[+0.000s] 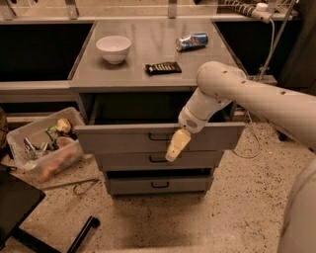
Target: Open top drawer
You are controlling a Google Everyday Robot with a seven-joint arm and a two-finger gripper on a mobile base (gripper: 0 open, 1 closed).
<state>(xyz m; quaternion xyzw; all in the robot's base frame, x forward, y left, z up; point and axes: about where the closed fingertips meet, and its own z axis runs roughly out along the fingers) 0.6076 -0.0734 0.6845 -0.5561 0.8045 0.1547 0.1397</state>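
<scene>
White arm [247,94], tan end effector [177,146] at tip

White bowl [113,48], soda can [191,41], dark snack packet [163,67] on the cabinet top [148,29] — clear bin [29,136] of clutter on speckled floor [207,217]

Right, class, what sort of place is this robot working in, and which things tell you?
Probably a lab or workshop: a speckled floor, a power strip on the back ledge, and a grey cabinet whose top drawer stands pulled out. The gripper hangs in front of that drawer.
</scene>
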